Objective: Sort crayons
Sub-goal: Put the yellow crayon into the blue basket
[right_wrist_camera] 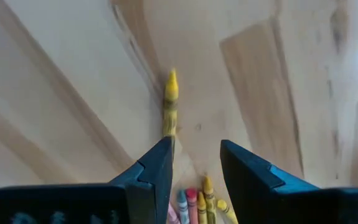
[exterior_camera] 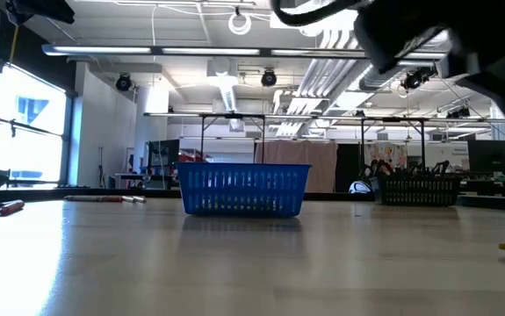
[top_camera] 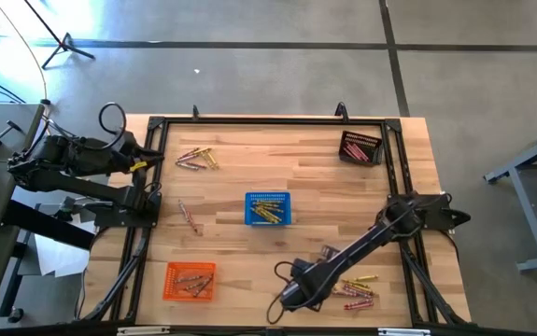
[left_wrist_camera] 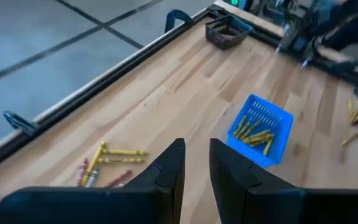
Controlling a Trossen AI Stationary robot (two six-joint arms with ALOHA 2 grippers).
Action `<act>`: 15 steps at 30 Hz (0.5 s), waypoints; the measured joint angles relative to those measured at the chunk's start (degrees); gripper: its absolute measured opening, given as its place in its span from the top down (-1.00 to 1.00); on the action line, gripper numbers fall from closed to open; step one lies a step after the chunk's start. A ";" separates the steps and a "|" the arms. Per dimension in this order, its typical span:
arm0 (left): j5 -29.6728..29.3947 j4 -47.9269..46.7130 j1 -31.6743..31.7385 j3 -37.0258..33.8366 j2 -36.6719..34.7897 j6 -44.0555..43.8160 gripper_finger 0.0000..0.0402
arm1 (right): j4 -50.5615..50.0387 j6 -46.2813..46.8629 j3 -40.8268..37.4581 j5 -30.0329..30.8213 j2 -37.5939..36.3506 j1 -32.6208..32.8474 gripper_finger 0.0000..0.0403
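Crayons, small thin sticks in yellow, red and tan, lie in several groups on the light wooden table (top_camera: 296,168). We see one loose group (top_camera: 196,159) near the far left corner, a pair (top_camera: 190,217) left of the middle, and another group (top_camera: 357,291) close to the near edge on the right. Yellow ones fill the small blue mesh basket (top_camera: 268,208) in the centre. The orange mesh basket (top_camera: 190,281) at the near left holds brownish ones, and the dark mesh basket (top_camera: 360,147) at the far right corner holds reddish ones. A black frame runs along the table edges. Wide bare wood stays open between the blue basket and the far edge, and also between the three baskets.

The right gripper (right_wrist_camera: 195,163) reaches low over the near edge, its arm stretched diagonally from the right side. Its jaws are parted and hold nothing; one yellow crayon (right_wrist_camera: 170,102) lies on the wood just ahead of them, and more crayons show between the fingers (right_wrist_camera: 155,168).

The left gripper (left_wrist_camera: 195,165) waits at the left edge, pointing across the table. Its jaws stand slightly apart, with nothing between them.
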 joint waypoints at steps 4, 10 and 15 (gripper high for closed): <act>0.34 3.13 0.00 0.00 0.00 -2.62 0.70 | 6.94 0.94 -6.59 0.21 -4.42 1.45 0.40; 0.66 9.55 0.00 0.00 0.25 -2.98 0.70 | 18.66 6.58 -20.59 1.32 -14.31 2.99 0.40; 1.30 12.75 0.00 0.00 1.28 -3.09 0.70 | 28.89 9.73 -30.80 -0.39 -20.98 3.07 0.40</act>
